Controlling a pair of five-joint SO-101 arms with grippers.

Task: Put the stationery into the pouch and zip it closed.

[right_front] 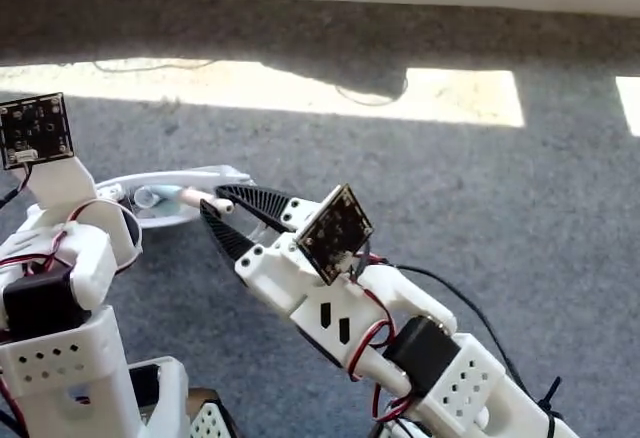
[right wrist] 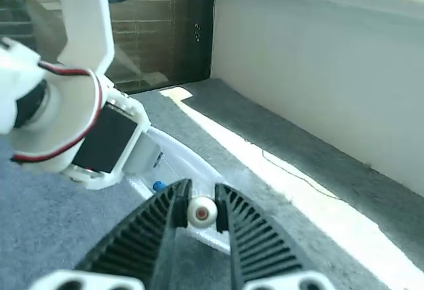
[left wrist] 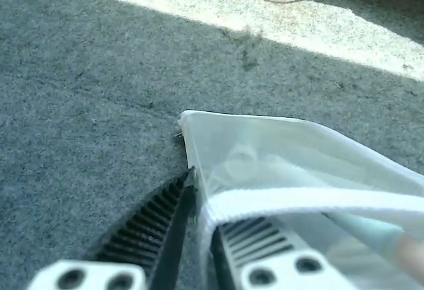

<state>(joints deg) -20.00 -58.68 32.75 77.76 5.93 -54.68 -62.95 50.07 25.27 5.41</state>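
Observation:
The white mesh pouch [right_front: 165, 216] hangs above the grey carpet between the two arms. My left gripper [left wrist: 199, 185] is shut on the pouch's [left wrist: 278, 151] zipper edge and holds the mouth up. A teal pen [right_front: 192, 197] with a pale pink end sticks out of the mouth. My right gripper [right_front: 213, 201] has its black fingers closed on that round end [right wrist: 201, 212], one on each side. Through the mesh I see the pen's barrel [left wrist: 368, 232] and pale shapes of other items. A small blue piece [right wrist: 158, 186] shows inside the pouch [right wrist: 192, 164].
The left arm's white body [right wrist: 79, 124] stands just left of the pouch. A sunlit strip [right_front: 300, 93] with a thin cable [right_front: 370, 98] crosses the carpet beyond. A pale wall [right wrist: 318, 71] runs along the far edge.

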